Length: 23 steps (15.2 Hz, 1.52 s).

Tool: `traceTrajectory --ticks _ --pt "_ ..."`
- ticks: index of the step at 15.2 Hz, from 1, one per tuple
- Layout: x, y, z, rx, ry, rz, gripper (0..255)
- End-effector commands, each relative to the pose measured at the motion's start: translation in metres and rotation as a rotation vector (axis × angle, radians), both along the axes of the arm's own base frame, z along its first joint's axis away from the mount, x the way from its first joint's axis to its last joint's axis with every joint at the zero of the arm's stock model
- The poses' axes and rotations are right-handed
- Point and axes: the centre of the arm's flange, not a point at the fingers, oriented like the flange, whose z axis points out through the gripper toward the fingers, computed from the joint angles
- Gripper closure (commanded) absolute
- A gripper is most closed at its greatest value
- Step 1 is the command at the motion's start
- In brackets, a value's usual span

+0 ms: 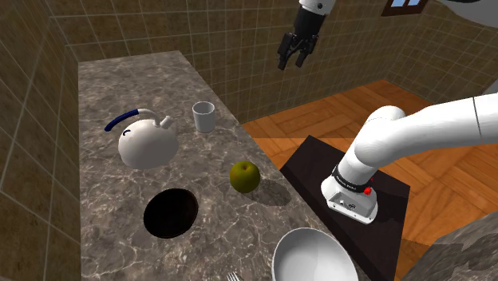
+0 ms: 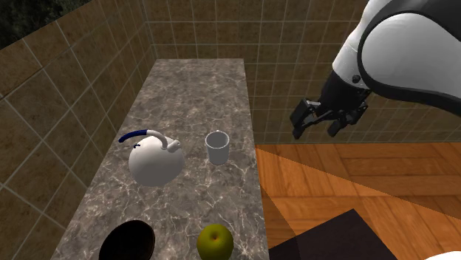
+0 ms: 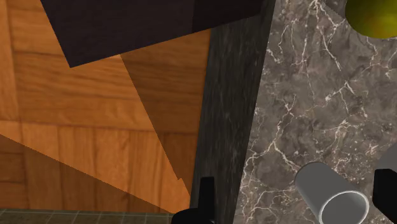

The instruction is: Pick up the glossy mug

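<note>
Approach step, nothing grasped yet. My gripper point(image 1: 294, 57) hangs high in the air with its fingers spread wide and empty. In the wrist view the two black fingers stand well apart, and nothing touches them.

The target mug point(image 1: 204, 116) renders plain white to grey rather than obviously glossy. It stands upright on the marble bench point(image 1: 112, 88), mouth up. I see no handle from any angle. It is near the white kettle point(image 1: 148, 144), on the kettle's spout side, close to the bench edge but apart from the kettle.

From the kettle, I am out past the mug and beyond the bench edge, over the wooden floor point(image 2: 354, 192), well above everything. In the wrist view the mug point(image 3: 331, 196) shows between my fingers, closer to one of them, so it is framed but not held.

Other items by the kettle:
- A green apple point(image 1: 244, 176) on the stand's side of it.
- A black round thing point(image 1: 171, 213) beside it. I cannot tell if it is a bowl or a hole.

Next move, as I judge it: slide in over the bench edge toward the kettle until the mug sits centred between my fingers. Then drop straight down with the fingers kept wide and close on the mug's wall. The finger on the kettle's side needs to stay clear of the spout.
</note>
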Motion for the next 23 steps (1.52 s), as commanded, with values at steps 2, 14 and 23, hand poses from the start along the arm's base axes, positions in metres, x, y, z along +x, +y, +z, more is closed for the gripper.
traceTrajectory --ticks 2,14,23 --pt "0.01 0.005 -0.007 -0.003 0.003 0.0 0" --pt "0.134 0.067 -0.096 -0.035 0.04 0.001 0" --pt "0.224 0.111 -0.166 -0.06 0.067 0.001 0"
